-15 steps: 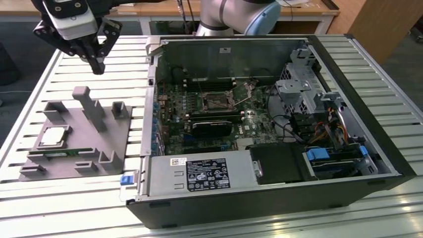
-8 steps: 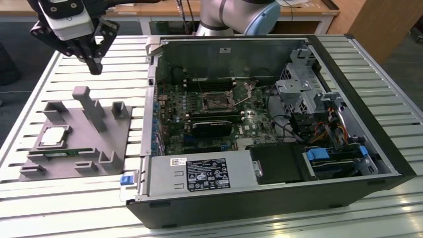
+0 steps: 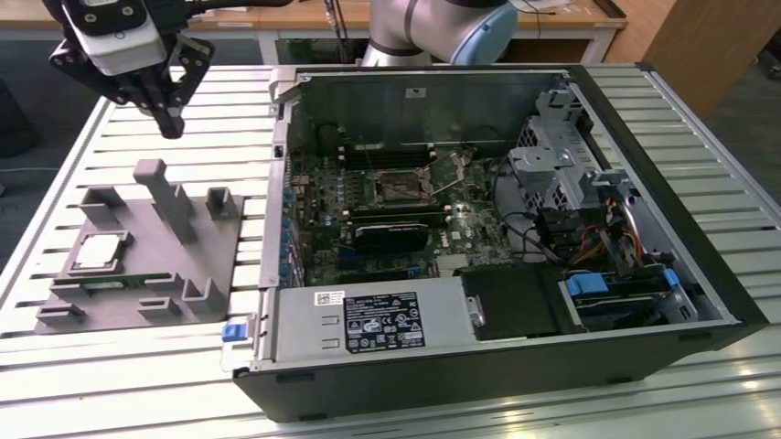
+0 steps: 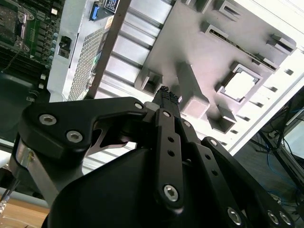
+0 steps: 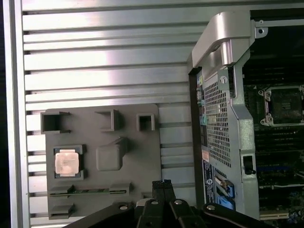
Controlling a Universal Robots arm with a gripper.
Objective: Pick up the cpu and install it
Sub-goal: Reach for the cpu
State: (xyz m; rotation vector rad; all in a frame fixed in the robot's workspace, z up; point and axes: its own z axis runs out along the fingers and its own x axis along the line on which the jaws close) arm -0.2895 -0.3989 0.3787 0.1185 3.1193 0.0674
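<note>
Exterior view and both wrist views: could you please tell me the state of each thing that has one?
gripper: shut, empty, hovering over the grey holder.
cpu: lying flat in a recess of the grey holder, not picked up.
memory stick: seated in a slot of the grey holder.
computer case: lying on its side, side panel off.
socket: no silver chip showing in it.

Silver-grey cpu [image 3: 98,253], grey tray [image 3: 227,249], black gripper [image 3: 171,126], green motherboard [image 3: 321,219].

The cpu [image 5: 66,162] has a shiny metal top; its holder [image 5: 142,156] is matt grey plastic (smooth-looking). The ribbed tabletop [image 5: 104,66] is bright, reflective metal; the tool [image 4: 166,99] matt black.
</note>
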